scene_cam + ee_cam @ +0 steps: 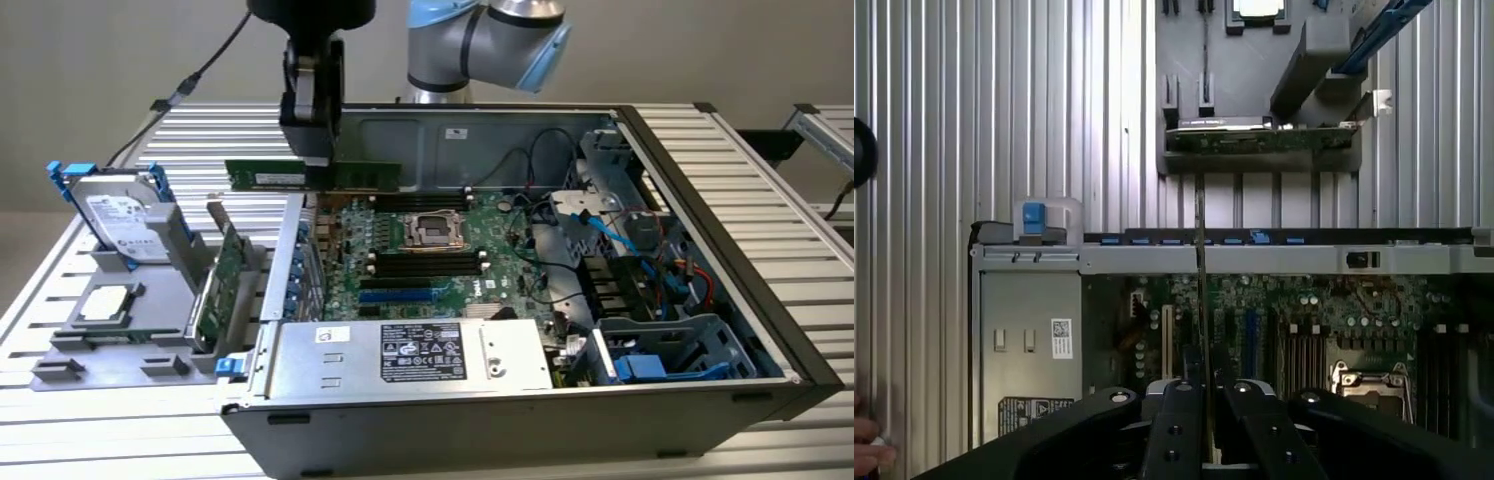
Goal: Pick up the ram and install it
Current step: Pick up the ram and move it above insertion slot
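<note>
Ram point(367, 176) point(1201, 290): one narrow green stick, level and on edge, off the worktop point(214, 130) and in the air over the open computer case point(747, 290), above the case's edge at the exterior view's left, toward its far corner.
Claw point(318, 172) point(1203, 420): pressed together, pinching the ram near its middle from above.
Motherboard point(400, 255): inside the case, black memory slots point(424, 262) lying below the ram.
Power supply point(414, 355): along the case's near edge.
Grey tray point(94, 345): beside the case on the worktop, carrying a hard drive point(123, 215) and a larger green card point(220, 285).
</note>
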Robot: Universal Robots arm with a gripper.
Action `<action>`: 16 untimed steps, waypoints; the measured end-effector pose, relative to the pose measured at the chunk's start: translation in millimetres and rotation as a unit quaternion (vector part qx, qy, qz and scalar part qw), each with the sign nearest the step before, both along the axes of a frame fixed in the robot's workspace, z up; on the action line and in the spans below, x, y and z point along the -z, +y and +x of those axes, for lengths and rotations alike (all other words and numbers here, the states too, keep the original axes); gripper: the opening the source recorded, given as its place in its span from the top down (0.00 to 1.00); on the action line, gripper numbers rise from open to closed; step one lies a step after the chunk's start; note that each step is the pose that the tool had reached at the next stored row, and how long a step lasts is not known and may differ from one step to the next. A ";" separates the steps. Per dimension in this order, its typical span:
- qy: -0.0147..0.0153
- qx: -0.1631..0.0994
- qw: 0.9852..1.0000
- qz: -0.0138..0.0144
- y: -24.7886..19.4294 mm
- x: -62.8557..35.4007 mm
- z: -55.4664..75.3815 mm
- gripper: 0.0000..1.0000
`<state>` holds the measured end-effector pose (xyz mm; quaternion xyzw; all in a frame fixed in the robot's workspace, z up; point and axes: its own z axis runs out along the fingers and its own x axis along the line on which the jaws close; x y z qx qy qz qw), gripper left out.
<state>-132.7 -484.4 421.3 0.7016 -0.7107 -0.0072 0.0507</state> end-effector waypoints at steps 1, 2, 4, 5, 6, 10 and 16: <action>0.000 0.000 1.000 0.000 1.7 1.1 4.5 0.86; 0.000 0.000 1.000 0.000 3.5 2.3 9.1 0.86; 0.000 0.000 1.000 0.000 7.1 4.8 18.1 0.86; 0.000 0.000 1.000 0.000 8.9 6.2 22.6 0.86; 0.000 0.000 1.000 0.000 10.7 7.5 27.1 0.86; 0.000 0.000 1.000 0.000 19.1 14.2 44.9 0.86; 0.000 0.000 1.000 0.000 34.9 24.9 65.8 0.86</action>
